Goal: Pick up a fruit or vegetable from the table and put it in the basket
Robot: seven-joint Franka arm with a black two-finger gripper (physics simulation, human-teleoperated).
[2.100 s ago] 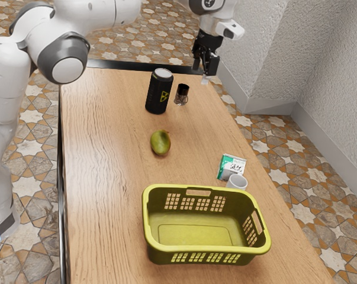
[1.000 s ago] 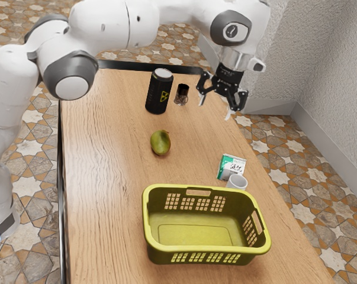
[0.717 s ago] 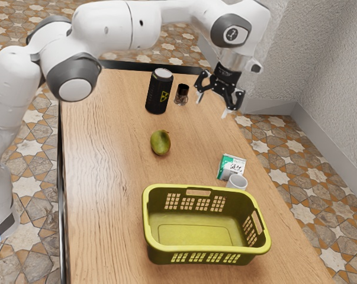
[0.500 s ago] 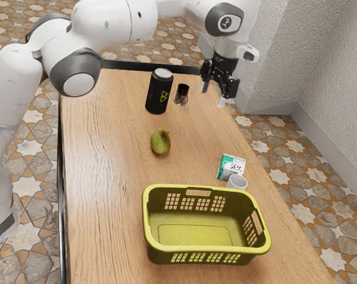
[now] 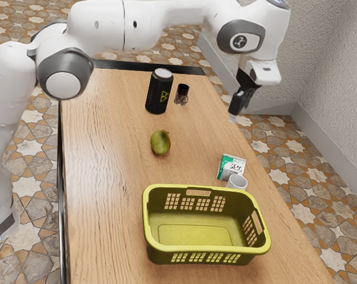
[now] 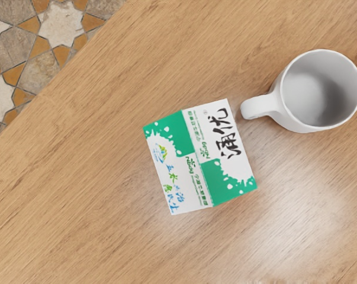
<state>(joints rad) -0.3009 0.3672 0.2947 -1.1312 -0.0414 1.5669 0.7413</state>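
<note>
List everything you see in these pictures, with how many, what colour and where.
fruit: one, green, on the table between can and basket
basket: one, yellow-green, table's near end in the exterior view
mug: one, white, beside the box, handle toward it
box: one, green and white, on the table
can: one, black, table's far end
jar: one, dark-topped, beside the can
table: one, brown wood, under these
floor: one, patterned grey, white and orange, below
arm: one, white and grey, from the exterior view's left
gripper: one, black, in the air

White mug [image 6: 323, 89] beside green-and-white box [image 6: 196, 163] (dark lettering [image 6: 224, 125] on it), black can [image 5: 157, 94] near small jar [image 5: 182, 94].
</note>
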